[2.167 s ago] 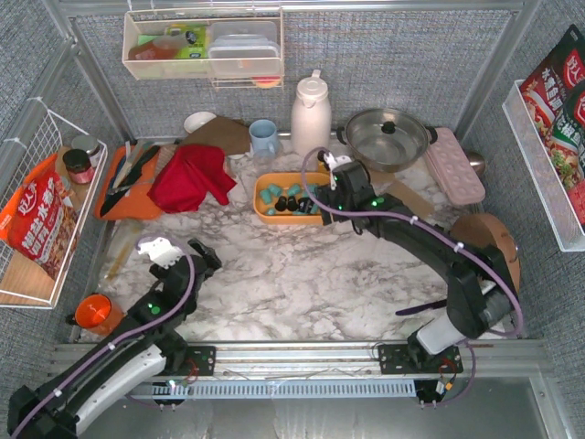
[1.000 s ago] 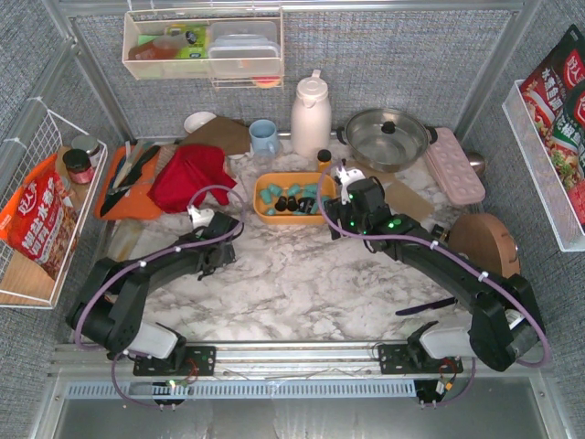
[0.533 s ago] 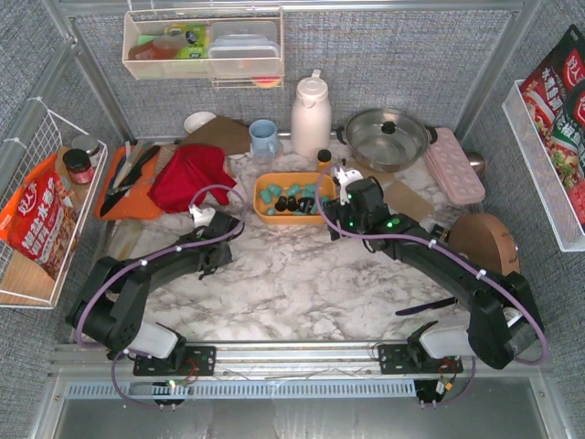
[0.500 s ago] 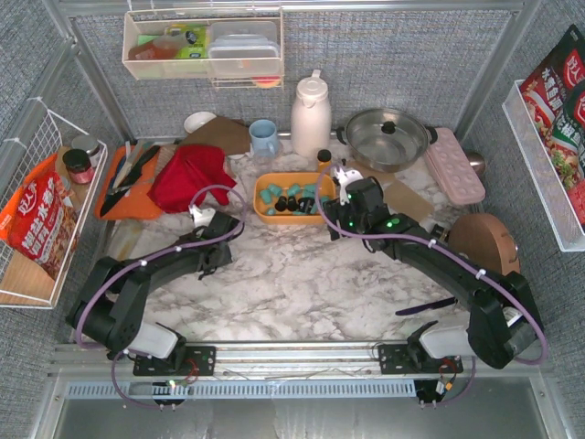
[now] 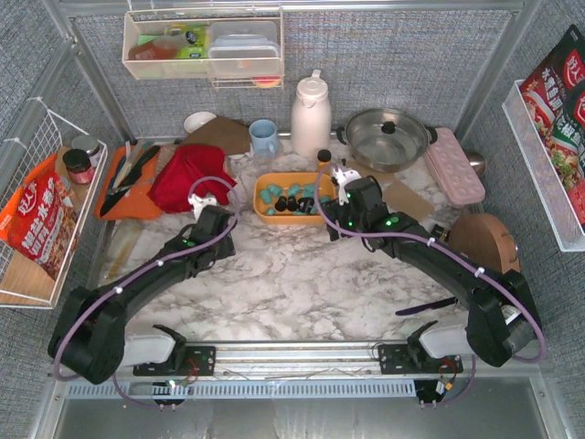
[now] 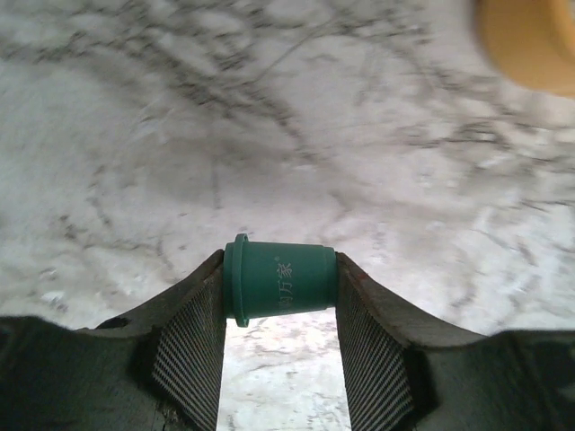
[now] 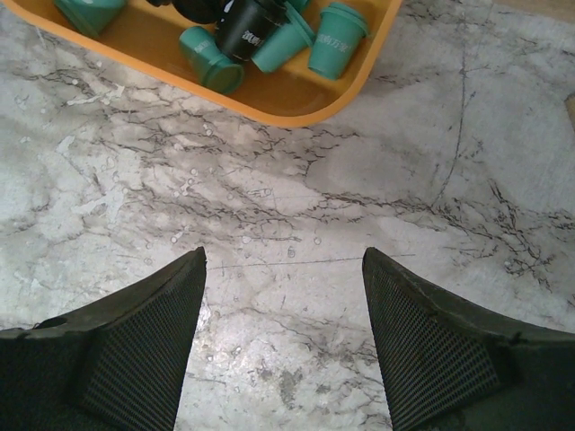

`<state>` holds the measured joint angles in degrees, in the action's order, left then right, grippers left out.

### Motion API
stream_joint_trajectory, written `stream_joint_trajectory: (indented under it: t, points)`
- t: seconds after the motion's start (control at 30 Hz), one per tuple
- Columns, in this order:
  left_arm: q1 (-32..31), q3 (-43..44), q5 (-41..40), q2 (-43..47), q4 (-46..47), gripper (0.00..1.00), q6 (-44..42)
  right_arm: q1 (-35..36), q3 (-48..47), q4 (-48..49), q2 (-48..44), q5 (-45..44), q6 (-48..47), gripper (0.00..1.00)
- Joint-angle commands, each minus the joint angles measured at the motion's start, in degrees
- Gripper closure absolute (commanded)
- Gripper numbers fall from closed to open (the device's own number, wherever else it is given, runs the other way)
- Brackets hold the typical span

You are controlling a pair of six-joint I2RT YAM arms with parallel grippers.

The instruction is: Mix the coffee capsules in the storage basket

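Note:
The orange-yellow storage basket [image 5: 292, 212] sits at mid table, with teal and black coffee capsules [image 5: 285, 199] inside. My left gripper [image 5: 219, 230] hovers over bare marble left of the basket, shut on one teal capsule [image 6: 278, 280] held sideways between its pads; the basket's corner [image 6: 530, 40] shows blurred at the upper right. My right gripper [image 5: 335, 219] stands open and empty just in front of the basket's near right corner. In the right wrist view the right gripper [image 7: 285, 260] is over marble, below the basket rim [image 7: 296, 106], with teal capsules [image 7: 337, 40] and a black capsule [image 7: 247, 22] inside.
A red cloth [image 5: 187, 176] and an orange cutting board with knives [image 5: 128, 187] lie left of the basket. Behind it stand a blue mug [image 5: 263, 137], a white thermos [image 5: 311, 114] and a steel pot [image 5: 386, 137]. A pink tray [image 5: 454, 165] and a wooden disc [image 5: 484, 242] are at right.
My left arm has stretched forward, carrying its gripper up the table and slightly right toward the basket. The right arm has drawn back a little from the basket.

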<state>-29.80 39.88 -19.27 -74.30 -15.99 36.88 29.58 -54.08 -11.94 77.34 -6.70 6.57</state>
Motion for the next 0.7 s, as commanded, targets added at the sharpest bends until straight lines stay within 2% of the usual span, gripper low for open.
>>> stream_joint_trajectory:
  t: [0.0,0.23,0.5,0.67]
  points:
    - [-0.12,-1.72,10.85,3.99,10.40,0.50,-7.53,0.03,-1.44,-1.27,-0.64,2.31,-0.11,0.25]
    - [-2.46,-5.65,21.58,7.20,26.70,0.51,-14.59,0.03,-2.50,-3.86,-2.81,6.33,0.55,0.25]
    - [-8.32,-14.75,29.78,7.10,58.30,0.51,-27.96,0.04,-5.57,-7.64,-5.27,11.06,1.32,0.26]
    - [-11.16,-15.84,33.07,3.11,66.42,0.49,-36.00,0.12,-6.09,-7.58,-6.04,16.40,4.01,0.27]
